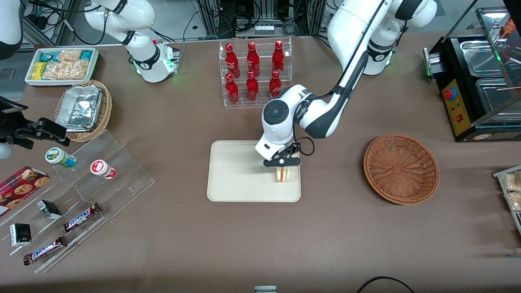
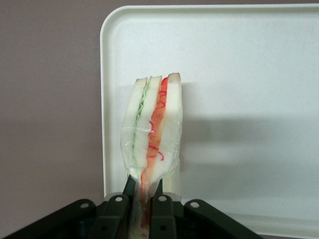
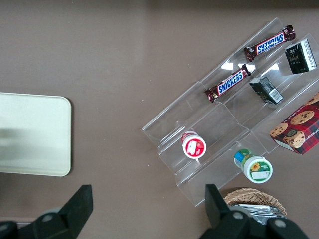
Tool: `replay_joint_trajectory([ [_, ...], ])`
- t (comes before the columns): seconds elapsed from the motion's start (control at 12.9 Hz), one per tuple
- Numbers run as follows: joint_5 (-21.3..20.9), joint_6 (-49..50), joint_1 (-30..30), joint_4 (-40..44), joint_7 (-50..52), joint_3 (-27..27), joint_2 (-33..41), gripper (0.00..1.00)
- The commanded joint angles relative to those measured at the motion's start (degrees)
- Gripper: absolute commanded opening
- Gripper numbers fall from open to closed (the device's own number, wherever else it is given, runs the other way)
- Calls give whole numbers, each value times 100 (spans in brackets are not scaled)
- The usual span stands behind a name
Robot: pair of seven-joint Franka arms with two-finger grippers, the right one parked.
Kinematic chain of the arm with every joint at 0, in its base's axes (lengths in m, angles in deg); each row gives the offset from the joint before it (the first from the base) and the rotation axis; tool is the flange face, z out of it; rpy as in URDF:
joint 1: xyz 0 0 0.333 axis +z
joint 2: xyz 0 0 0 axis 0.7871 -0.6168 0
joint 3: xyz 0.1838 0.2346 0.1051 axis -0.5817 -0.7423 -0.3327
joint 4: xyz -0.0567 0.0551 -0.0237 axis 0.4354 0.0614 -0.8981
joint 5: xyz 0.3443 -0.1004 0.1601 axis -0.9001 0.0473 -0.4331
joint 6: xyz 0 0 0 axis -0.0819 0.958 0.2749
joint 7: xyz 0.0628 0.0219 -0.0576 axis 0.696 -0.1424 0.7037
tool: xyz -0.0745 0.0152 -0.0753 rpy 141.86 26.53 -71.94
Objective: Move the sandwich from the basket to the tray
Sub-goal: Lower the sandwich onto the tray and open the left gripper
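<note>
I see the hand (image 1: pixel 282 162) over the tray's (image 1: pixel 232 179) edge nearest the basket (image 1: pixel 401 169), pinching the wrapped sandwich (image 2: pixel 152 132) — white bread, red and green filling — upright on the smooth cream surface. The woven reddish-brown bowl sits well apart; red bottles (image 1: pixel 252 71) in a clear rack stand farther from the front camera.

Looks like a robotics lab staged as a snack shop: cola bottles (image 1: pixel 252 73) racked, chocolate bars (image 1: pixel 81 217) on clear steps (image 1: pixel 101 179), cables (image 1: pixel 244 16) and metal framing at the table's (image 1: pixel 163 252) edge.
</note>
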Motion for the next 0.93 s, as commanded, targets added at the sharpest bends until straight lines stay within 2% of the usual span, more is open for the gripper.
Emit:
replay_joint_trajectory([
  [0.0, -180, 18, -74, 211, -34, -77, -170, 15],
  [0.16, -296, -26, -65, 220, -16, -77, -258, 18],
  [0.31, -304, -307, -65, 211, -16, -77, -311, 34],
  [0.39, -305, -308, -65, 220, -16, -77, -337, 38],
  [0.47, -305, -308, -74, 212, -25, -77, -337, 62],
  [0.54, -322, -308, -74, 211, -51, -77, -328, 94],
  [0.62, -322, -299, -74, 211, -69, -77, -285, 99],
  [0.85, -296, -28, -48, 211, -16, -77, 13, 100],
])
